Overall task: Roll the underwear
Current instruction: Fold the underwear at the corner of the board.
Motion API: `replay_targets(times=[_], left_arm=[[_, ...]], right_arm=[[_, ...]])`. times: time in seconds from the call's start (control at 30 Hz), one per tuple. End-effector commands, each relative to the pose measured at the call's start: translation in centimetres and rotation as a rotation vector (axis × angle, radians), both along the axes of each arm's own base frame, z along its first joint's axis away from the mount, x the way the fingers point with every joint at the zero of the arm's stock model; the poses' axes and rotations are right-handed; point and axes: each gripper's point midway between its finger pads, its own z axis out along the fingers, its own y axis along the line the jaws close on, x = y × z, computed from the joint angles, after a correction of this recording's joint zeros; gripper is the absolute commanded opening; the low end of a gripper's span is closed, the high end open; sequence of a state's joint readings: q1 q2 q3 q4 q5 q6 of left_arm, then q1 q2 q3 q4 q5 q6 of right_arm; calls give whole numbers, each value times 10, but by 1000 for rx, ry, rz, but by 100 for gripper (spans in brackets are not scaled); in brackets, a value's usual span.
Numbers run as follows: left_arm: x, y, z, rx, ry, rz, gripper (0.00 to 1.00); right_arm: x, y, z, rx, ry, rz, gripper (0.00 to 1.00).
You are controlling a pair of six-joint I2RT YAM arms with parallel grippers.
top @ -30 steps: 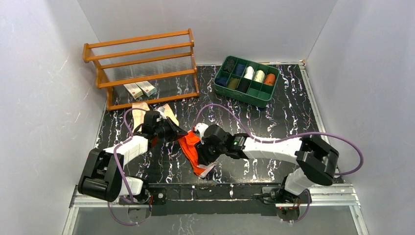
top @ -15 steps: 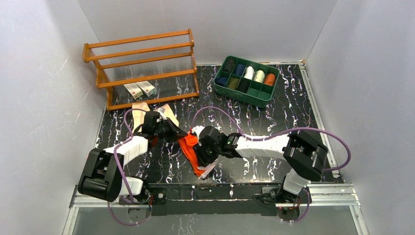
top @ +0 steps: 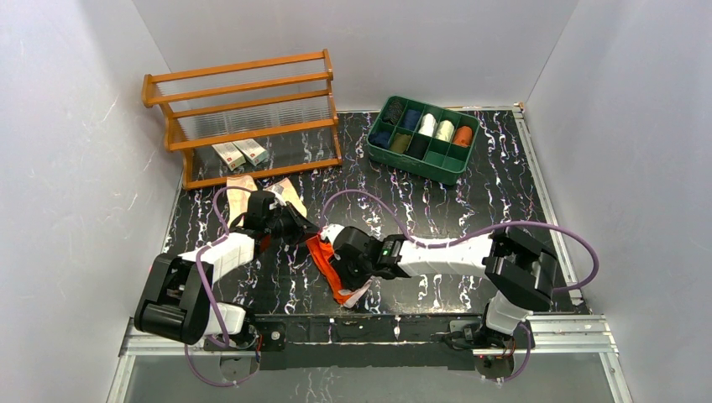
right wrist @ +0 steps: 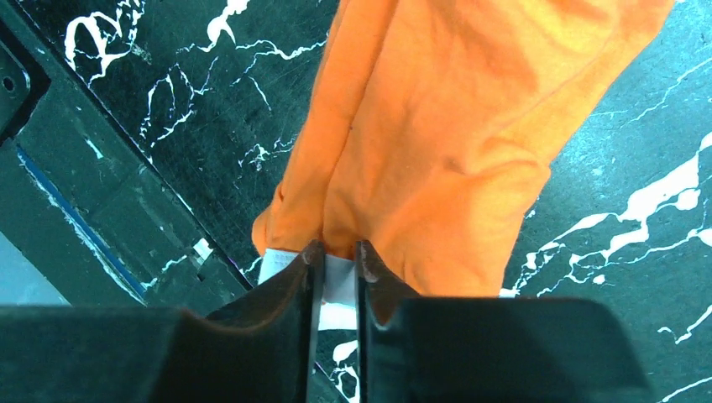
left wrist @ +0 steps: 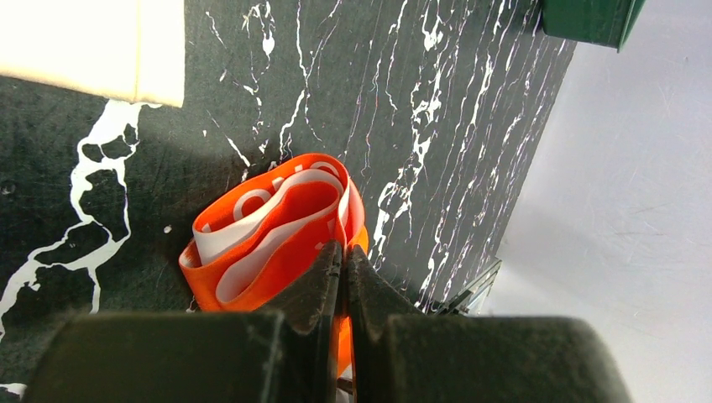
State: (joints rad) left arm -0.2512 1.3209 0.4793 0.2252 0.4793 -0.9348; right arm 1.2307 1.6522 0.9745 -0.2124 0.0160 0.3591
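Top external view: one orange underwear (top: 324, 259), one beige underwear (top: 238, 186).

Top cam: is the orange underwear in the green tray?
No, the orange underwear lies on the table near the arm bases, apart from the green tray.

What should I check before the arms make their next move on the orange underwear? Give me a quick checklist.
1. Left gripper clamped on the orange underwear: ok, jaws shut on its folded waistband.
2. Right gripper on the other end: ok, the white trim is between its jaws, which are still closing.
3. Cloth laid flat for rolling: not ok, it is bunched and folded between the arms.
4. Tan underwear apart from the orange one: ok.
5. Right grip firm enough to pull: cannot tell.
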Motion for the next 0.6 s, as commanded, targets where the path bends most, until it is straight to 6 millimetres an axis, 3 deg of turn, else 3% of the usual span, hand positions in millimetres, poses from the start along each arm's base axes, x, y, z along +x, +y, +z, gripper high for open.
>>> replay_targets(times=[0.0, 0.13, 0.33, 0.57], left_arm=[[-2, 0, -1, 5, -2, -13, 0], [-2, 0, 0, 6, -4, -11, 0], [-2, 1, 2, 15, -7, -14, 0], [-7, 5, -1, 45, -1, -18, 0]], right_arm=[[8, 6, 15, -1, -87, -11, 17], [5, 8, 30, 15, -107, -2, 6], [-5, 8, 54, 54, -108, 27, 4], [-20, 7, 67, 116, -60, 66, 5]])
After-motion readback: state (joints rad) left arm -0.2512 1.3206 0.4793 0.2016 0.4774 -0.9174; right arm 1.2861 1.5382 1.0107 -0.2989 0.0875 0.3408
